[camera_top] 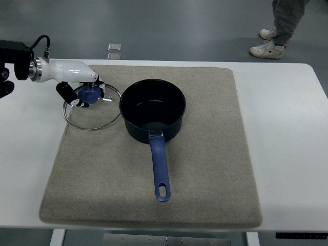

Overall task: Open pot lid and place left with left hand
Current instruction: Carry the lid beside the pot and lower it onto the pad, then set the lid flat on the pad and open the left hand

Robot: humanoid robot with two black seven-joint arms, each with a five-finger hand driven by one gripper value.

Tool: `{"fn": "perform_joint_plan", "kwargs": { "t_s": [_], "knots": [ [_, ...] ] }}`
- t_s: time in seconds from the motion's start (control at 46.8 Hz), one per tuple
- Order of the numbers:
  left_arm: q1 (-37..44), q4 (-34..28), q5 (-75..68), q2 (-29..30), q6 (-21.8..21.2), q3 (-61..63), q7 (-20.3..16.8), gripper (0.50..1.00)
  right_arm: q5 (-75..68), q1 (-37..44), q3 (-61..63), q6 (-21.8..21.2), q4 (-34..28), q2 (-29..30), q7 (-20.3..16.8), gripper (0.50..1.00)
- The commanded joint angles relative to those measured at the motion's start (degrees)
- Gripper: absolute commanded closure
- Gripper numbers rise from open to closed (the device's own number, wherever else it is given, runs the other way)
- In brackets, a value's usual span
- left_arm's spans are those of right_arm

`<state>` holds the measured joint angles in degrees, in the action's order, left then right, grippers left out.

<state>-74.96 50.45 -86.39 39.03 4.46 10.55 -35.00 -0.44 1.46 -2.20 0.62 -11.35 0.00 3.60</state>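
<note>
A dark blue saucepan (152, 110) stands uncovered on the grey felt mat (205, 169), its blue handle (160, 166) pointing toward the near edge. The glass lid (92, 115) with a metal rim lies to the pot's left, at the mat's left edge, its rim close to the pot's wall. My left hand (82, 95) comes in from the left edge with a white forearm, and its dark fingers are curled around the lid's blue knob (92, 93). The right hand does not show.
The mat lies on a white table (287, 128). A person's legs and white shoes (269, 48) stand on the floor beyond the table's far right corner. A small silver object (115, 50) lies on the floor behind the table.
</note>
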Motion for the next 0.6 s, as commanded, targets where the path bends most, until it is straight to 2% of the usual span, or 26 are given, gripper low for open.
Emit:
{"fn": "perform_joint_plan", "kwargs": {
  "t_s": [0.0,0.577],
  "knots": [
    [-0.01,-0.18,0.17,-0.09,-0.15,-0.09,0.00,1.000,0.00,-0.05,0.00,0.00,0.01,0.00,0.00,0.583],
    [1.93,-0.44,-0.27,-1.32,-0.15,0.00,0.00,1.000,0.00,0.03,0.00,0.00,0.01,0.00,0.00,0.583]
  ]
}}
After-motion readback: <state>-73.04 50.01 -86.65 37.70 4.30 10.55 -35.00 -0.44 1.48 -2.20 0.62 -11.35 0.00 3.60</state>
